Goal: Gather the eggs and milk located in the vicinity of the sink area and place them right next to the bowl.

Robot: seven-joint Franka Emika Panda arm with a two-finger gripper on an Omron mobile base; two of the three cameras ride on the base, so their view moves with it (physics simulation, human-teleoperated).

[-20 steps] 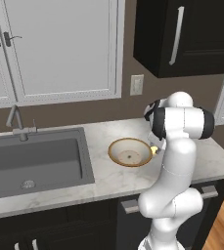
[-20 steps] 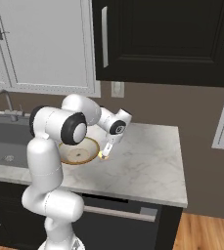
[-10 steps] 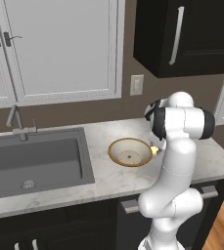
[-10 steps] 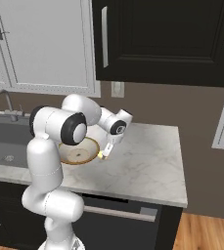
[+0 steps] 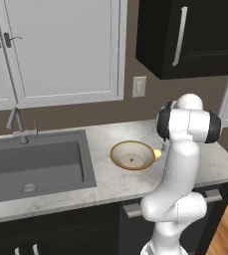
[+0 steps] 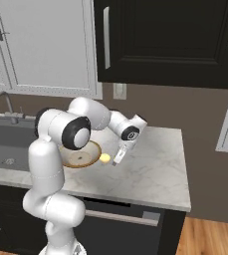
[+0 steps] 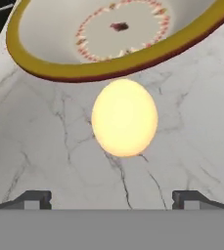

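The egg (image 7: 124, 117) is lying on the table (image 6: 150, 172) just beside the bowl (image 7: 118, 39). The tool (image 7: 111, 197) is standing wide open, holding nothing. It should be lifting straight, not nudging the egg.

Both base views are looking down across the counter (image 5: 110, 184) from opposite sides — sharing the bowl (image 5: 132, 155) — while the hand view is hovering close over the egg (image 7: 124, 117).

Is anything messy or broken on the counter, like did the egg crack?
Nothing stands out. The egg lies whole on the marble counter, right beside the bowl, with no crack or spill showing. The bowl sits upright and the open gripper hangs just behind the egg, apart from it.
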